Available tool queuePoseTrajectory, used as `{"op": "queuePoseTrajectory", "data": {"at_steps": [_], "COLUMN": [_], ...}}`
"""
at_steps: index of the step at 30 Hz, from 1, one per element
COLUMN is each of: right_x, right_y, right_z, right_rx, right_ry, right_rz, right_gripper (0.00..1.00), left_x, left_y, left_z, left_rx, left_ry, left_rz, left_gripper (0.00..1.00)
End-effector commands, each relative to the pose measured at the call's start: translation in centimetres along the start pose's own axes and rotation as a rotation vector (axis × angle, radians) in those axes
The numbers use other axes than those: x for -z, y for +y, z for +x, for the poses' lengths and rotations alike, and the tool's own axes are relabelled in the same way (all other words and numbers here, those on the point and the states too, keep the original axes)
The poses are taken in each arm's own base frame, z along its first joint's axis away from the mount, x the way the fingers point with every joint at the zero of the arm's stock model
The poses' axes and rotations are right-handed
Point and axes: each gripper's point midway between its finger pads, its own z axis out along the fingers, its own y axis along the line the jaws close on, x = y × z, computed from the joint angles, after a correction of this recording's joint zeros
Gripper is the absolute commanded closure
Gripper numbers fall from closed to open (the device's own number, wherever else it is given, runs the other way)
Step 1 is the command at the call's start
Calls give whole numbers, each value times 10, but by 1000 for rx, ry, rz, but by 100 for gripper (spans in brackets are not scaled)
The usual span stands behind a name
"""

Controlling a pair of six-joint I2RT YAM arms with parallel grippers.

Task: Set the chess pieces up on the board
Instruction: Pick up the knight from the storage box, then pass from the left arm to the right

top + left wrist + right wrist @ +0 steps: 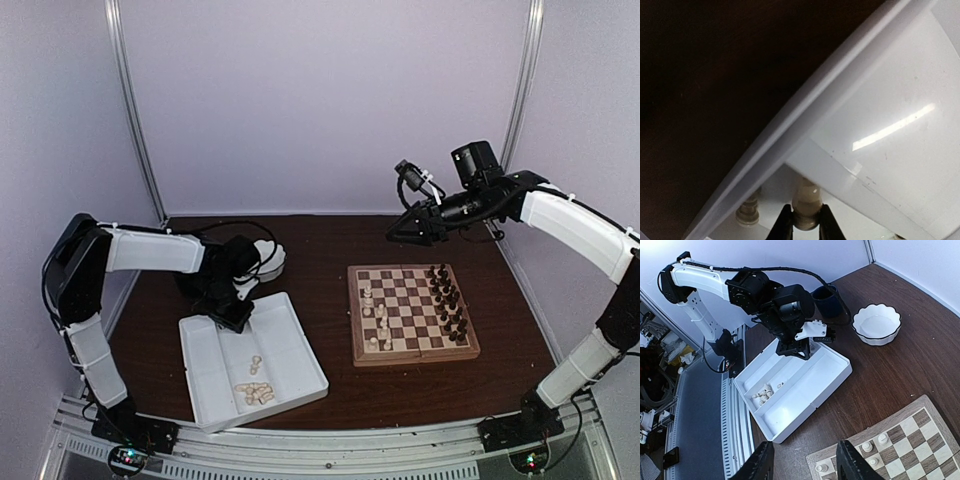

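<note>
Matt wooden board (412, 312), glossy plastic tray (900, 90)

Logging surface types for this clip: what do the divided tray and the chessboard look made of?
Tray: likely white plastic, glossy, showing a bright light streak. Chessboard: apparently wood, tan and brown checks, pale rim, low sheen.
</note>
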Motion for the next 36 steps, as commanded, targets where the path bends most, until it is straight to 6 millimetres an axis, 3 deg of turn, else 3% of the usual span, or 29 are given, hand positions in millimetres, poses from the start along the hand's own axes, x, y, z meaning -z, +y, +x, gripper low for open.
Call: {"op": "queuePoseTrajectory", "data": {"at_steps": [1, 4, 9, 14, 19, 26, 30, 36], "right_x": [10, 10, -4, -39, -87, -131, -140, -145], "right_y": [7, 4, -5, 7, 33, 61, 70, 87], "right_z": [-13, -13, -6, 1, 12, 4, -8, -6], "right_rx": [39, 40, -7, -23, -48, -30, -21, -21], "right_ry": [-21, -14, 24, 105, 198, 243, 224, 230], "right_rz": [14, 21, 19, -31, -144, -255, -300, -375], "right_gripper": [54, 54, 54, 54, 54, 53, 53, 53], "left_x": [36, 67, 113, 159, 198, 219, 226, 231], "left_y": [5, -2, -37, -72, -100, -141, -157, -165], "left_z": [-5, -12, -24, -28, -31, -27, -25, -25], "left_rx": [9, -11, -108, -205, -270, -354, -390, -403], "left_ry": [-101, -211, -462, -696, -822, -841, -831, -832], "left_rz": [-7, 51, 269, 460, 588, 749, 784, 823], "left_gripper": [92, 93, 94, 93, 92, 92, 92, 91]}}
